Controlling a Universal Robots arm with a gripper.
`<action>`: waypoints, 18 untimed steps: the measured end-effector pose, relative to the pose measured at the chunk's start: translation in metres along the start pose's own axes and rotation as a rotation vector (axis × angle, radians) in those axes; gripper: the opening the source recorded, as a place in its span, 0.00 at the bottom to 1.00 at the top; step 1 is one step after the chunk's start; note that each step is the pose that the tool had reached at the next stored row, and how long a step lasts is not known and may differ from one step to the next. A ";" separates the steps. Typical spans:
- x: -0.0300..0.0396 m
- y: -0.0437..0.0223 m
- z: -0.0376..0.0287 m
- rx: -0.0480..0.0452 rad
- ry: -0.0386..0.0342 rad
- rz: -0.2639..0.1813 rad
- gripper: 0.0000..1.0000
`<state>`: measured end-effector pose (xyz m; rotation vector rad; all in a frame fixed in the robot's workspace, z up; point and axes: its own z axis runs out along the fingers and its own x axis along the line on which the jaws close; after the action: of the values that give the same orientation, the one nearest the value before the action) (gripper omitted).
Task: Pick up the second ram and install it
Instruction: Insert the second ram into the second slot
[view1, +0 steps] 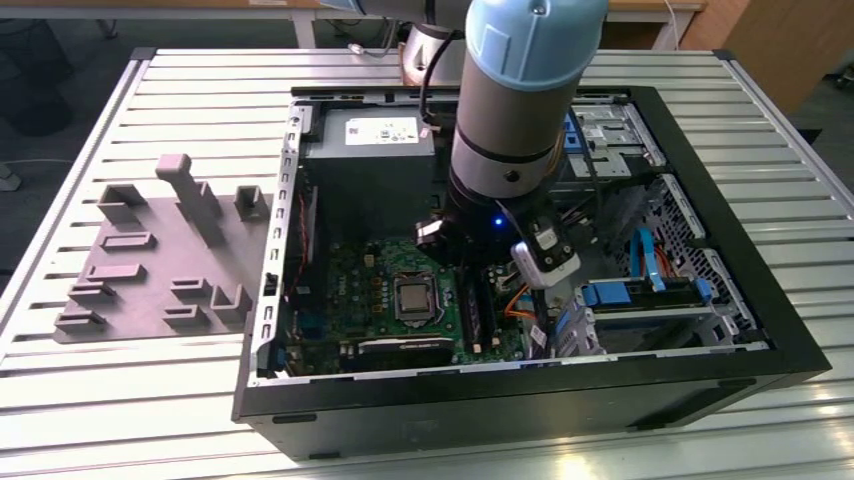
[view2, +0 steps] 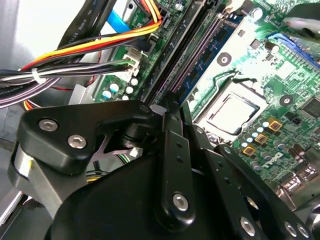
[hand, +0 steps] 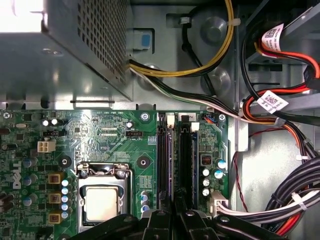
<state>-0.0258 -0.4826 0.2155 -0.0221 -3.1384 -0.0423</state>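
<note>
I see the black gripper (hand: 172, 220) down inside the open black computer case (view1: 534, 390), fingers drawn together over the long black slots (hand: 172, 160) beside the silver processor socket (hand: 102, 202) on the green motherboard (hand: 100, 135). The thin dark memory stick (view2: 207, 47) stands seated in a slot. The case rests on a ribbed metal table (view1: 160, 400), near a grey parts fixture (view1: 160, 250).
</note>
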 end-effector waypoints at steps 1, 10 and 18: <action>0.0000 0.0000 0.0005 -0.0001 0.0000 0.000 0.14; 0.0000 -0.0001 0.0042 0.0000 0.0000 0.000 0.14; 0.0000 -0.0001 0.0057 -0.0004 -0.0001 0.000 0.14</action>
<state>-0.0259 -0.4826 0.2098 -0.0221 -3.1385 -0.0429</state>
